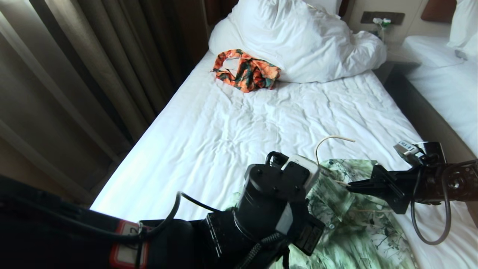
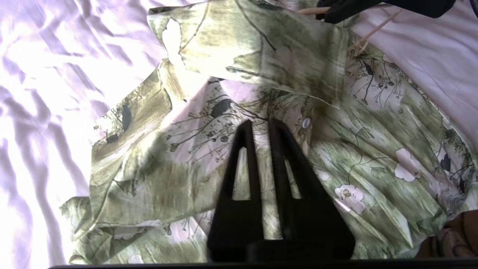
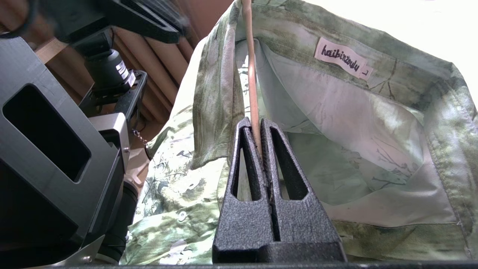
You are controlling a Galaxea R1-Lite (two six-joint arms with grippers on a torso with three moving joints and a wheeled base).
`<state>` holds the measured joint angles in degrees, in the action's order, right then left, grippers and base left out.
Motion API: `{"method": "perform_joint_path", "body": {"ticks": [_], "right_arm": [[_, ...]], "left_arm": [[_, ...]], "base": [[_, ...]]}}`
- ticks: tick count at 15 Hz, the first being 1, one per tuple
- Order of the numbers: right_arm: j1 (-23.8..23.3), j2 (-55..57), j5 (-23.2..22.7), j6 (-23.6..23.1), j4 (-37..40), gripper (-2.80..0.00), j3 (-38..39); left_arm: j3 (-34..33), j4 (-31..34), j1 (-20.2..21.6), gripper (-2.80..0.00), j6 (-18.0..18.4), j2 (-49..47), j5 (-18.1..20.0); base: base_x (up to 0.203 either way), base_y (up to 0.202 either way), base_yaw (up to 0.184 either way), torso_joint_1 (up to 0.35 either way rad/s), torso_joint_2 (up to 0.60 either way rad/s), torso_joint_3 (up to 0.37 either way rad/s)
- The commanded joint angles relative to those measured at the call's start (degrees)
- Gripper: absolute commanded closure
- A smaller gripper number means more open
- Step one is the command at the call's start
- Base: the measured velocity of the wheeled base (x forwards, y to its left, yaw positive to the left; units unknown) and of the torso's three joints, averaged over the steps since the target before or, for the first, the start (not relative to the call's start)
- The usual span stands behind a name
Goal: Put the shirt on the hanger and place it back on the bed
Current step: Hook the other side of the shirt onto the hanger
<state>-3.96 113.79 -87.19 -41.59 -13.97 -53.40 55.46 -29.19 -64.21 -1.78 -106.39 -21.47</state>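
Right wrist view shows my right gripper (image 3: 257, 129) clamped on the thin cream wire hanger (image 3: 251, 67) inside the green flowered shirt (image 3: 358, 149) collar on the white-sheeted bed (image 1: 231, 123), while my left gripper (image 2: 261, 125), fingers nearly together, hovers over the placket; next, I judge, draw fabric over the hanger's shoulder.

The left arm's bulk hides the left tool (image 2: 261, 125) in the head view. Most of the hanger (image 1: 328, 140) lies hidden inside the shirt (image 1: 358, 224), which the frame edge cuts off.
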Motion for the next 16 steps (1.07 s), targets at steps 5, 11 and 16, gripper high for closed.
{"method": "perform_joint_path", "body": {"ticks": [5, 11, 16], "right_arm": [[-0.2, 0.0, -0.5, -0.3, -0.1, 0.00, -0.3], [-0.3, -0.2, -0.5, -0.3, -0.2, 0.00, -0.3], [-0.3, -0.4, -0.5, -0.3, -0.2, 0.00, -0.3]], "left_arm": [[0.2, -6.9, 6.7, -2.80, 4.6, -3.7, 12.2], [4.2, -11.5, 9.0, -2.80, 7.6, -9.8, 16.7], [8.5, -11.6, 8.9, -2.80, 7.6, -14.0, 16.7]], "base": [[0.000, 0.000, 0.000, 0.000, 0.00, 0.000], [0.000, 0.000, 0.000, 0.000, 0.00, 0.000], [0.000, 0.000, 0.000, 0.000, 0.00, 0.000]]}}
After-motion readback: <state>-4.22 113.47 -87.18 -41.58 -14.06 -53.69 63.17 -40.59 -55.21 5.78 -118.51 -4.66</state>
